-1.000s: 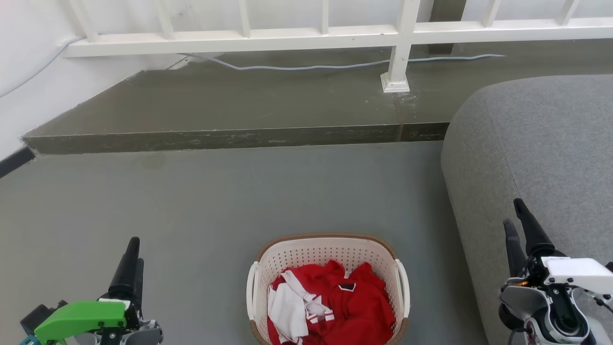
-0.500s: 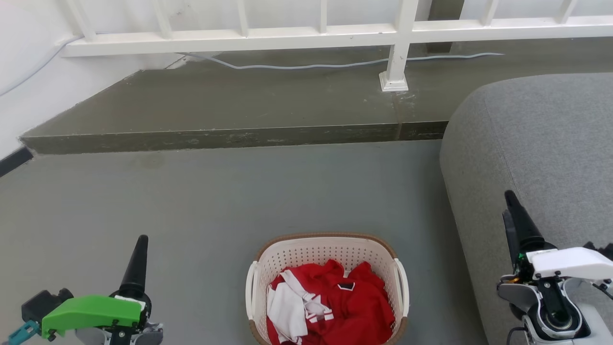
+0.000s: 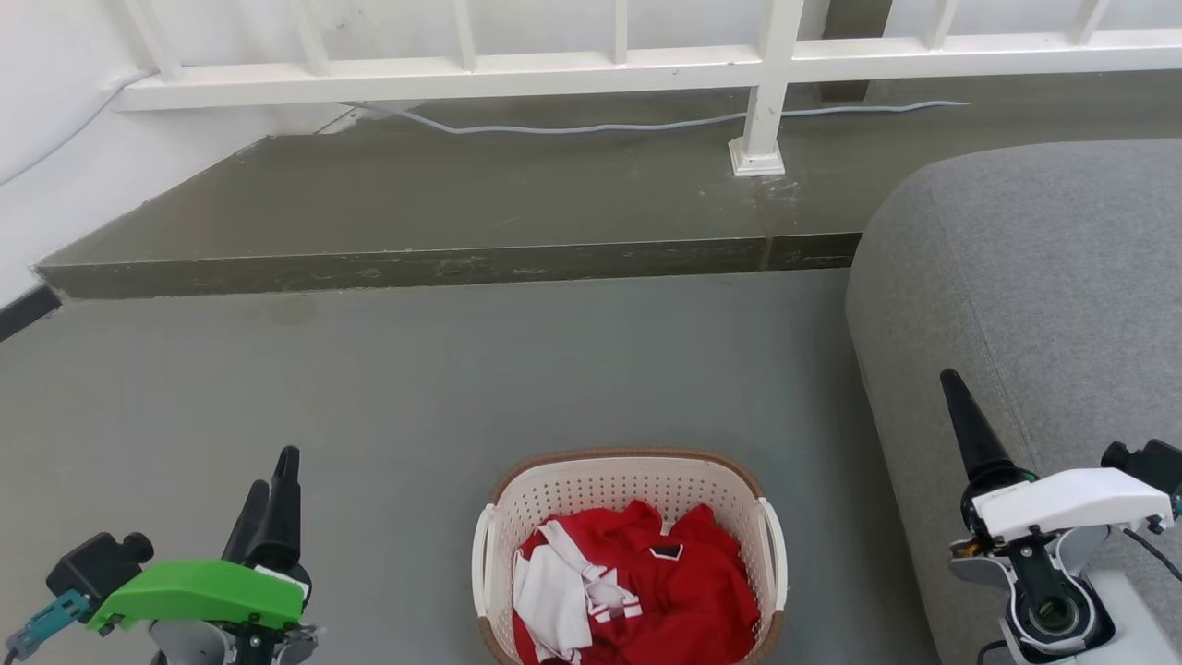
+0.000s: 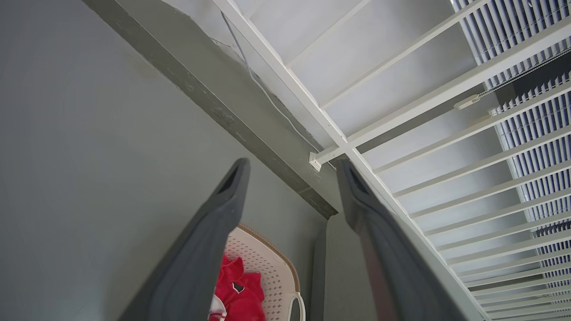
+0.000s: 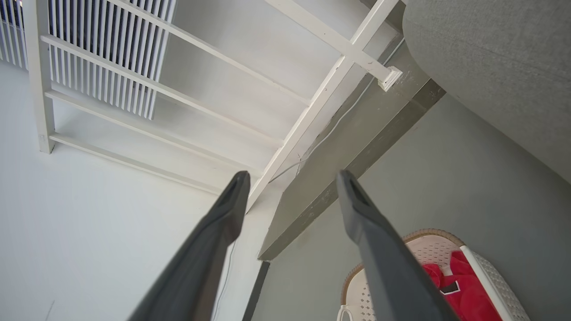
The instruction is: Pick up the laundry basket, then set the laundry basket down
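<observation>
The laundry basket (image 3: pixel 600 489) stands upright on the grey floor (image 3: pixel 443 388), low in the middle of the head view. Inside it lies a crumpled red garment (image 3: pixel 688 591) with white parts. Its two white loop handles, the left handle (image 3: pixel 482 562) and the right handle (image 3: pixel 776 552), are free; nothing touches them.

The left pincer (image 3: pixel 275 466) is on the basket's left side, well apart from it, with its fingers pointing up and away. In its wrist view the two dark fingers stand with a clear gap between them and hold nothing. The right pincer (image 3: pixel 949 380) is on the other side, also well apart from the basket, and is seen in front of the grey sofa (image 3: pixel 1043 268). Its wrist view shows the same: fingers spread, nothing between them.

Behind the basket the floor meets a low dark step (image 3: pixel 443 199). On the step stands a white railing (image 3: pixel 462 74), and a pale cable (image 3: pixel 591 127) runs along its foot.
</observation>
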Available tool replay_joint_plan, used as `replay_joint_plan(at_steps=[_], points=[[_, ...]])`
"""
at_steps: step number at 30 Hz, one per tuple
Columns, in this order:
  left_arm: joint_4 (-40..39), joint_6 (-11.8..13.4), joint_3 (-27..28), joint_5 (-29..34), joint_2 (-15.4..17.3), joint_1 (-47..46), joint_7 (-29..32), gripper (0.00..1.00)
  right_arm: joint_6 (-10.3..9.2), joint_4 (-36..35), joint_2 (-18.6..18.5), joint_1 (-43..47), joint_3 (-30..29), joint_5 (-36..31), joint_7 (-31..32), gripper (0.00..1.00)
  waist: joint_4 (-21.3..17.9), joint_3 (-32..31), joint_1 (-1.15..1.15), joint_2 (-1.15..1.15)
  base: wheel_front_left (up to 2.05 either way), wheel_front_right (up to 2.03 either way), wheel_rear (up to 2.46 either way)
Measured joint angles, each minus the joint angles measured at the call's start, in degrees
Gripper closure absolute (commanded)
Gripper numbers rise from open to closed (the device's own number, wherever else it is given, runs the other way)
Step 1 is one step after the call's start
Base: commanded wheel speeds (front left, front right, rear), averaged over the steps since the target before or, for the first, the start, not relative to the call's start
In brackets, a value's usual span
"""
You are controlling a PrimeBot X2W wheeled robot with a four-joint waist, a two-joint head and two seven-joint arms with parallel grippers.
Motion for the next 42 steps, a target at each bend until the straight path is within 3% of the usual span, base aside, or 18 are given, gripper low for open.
replay_joint_plan(at_steps=[5,13,42], points=[[-0.4,0.9,-0.7,5.1,0.0,0.0,-1.0,0.0,-0.08,0.6,-0.6,-0.7,1.5,-4.5,-0.9,0.0,-0.1,0.0,0.0,0.0,0.0,0.0,0.0],[-1.6,1.7,-2.2,12.7,-0.1,0.0,-2.6,0.0,-2.1,0.7,-0.9,-1.5,2.4,-12.0,-2.5,0.0,-0.4,-0.1,0.0,0.0,0.0,0.0,0.0],[-4.6,1.8,-4.7,34.5,-0.7,0.0,-8.2,0.0,-2.16,0.8,-0.8,-2.1,6.8,-32.8,-8.1,0.0,-1.4,0.4,0.0,0.0,0.0,0.0,0.0]])
